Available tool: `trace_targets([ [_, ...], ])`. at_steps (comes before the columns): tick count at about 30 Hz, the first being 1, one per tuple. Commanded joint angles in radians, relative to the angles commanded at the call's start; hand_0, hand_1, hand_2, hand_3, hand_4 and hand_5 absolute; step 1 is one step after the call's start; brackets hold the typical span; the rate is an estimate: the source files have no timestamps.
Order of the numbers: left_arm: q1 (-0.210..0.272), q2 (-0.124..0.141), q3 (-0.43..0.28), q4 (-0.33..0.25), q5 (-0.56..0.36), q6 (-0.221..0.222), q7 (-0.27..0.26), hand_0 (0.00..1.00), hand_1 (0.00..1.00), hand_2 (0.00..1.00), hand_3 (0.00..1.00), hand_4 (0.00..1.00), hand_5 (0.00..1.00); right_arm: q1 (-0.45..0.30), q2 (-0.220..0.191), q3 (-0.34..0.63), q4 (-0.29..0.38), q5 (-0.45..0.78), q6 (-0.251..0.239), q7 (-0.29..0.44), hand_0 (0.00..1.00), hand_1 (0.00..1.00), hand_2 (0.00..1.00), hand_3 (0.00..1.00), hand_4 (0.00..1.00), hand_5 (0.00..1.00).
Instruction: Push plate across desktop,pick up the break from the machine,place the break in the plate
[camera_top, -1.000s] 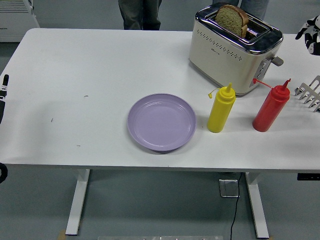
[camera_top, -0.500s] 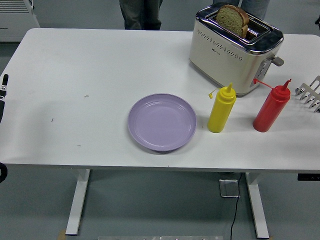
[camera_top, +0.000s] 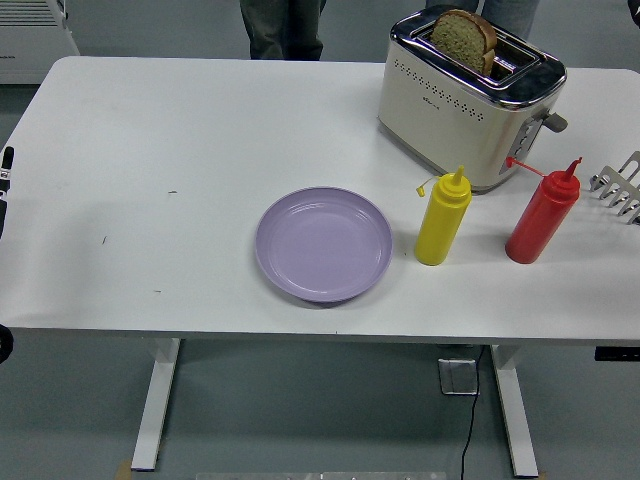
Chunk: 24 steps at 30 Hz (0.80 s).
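Note:
A lilac plate (camera_top: 322, 244) lies empty near the table's front edge, a little right of the middle. A cream and chrome toaster (camera_top: 470, 95) stands at the back right with a slice of brown bread (camera_top: 463, 38) sticking up from its slot. Only a thin black part of my left arm (camera_top: 5, 190) shows at the picture's left edge, far from the plate. A small dark part of my right hand shows at the top right corner.
A yellow squeeze bottle (camera_top: 442, 217) and a red one (camera_top: 542, 212) stand between the plate and the toaster's front. A metal rack (camera_top: 620, 185) pokes in at the right edge. A person's legs (camera_top: 283, 28) show behind the table.
My right hand, seen at the upper right edge a second ago, has moved up to the top right corner, where a dark bit of it still shows. The left arm has slid slightly further left.

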Motion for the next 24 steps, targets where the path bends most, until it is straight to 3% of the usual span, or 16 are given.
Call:
trace_targets([
  [2,0.000,0.000,-0.001,0.000,0.000,0.000,0.000,0.829,0.824,0.868,0.829,0.657,0.998,0.009,0.006,-0.009,0.010,0.002,0.004,-0.002,0.865,0.855,0.986,0.998,0.715,0.381],
  [11,-0.005,0.002,-0.001,0.000,-0.001,-0.001,0.000,0.829,0.823,0.868,0.829,0.657,0.998,0.122,0.055,-0.092,-0.001,-0.007,0.028,-0.014,0.891,0.869,0.983,0.998,0.748,0.387],
  [24,-0.002,0.005,-0.003,0.001,-0.001,0.000,0.001,0.829,0.824,0.868,0.828,0.657,0.998,0.323,0.190,-0.263,-0.171,-0.130,0.095,-0.093,0.887,0.867,0.960,0.996,0.802,0.394],
])
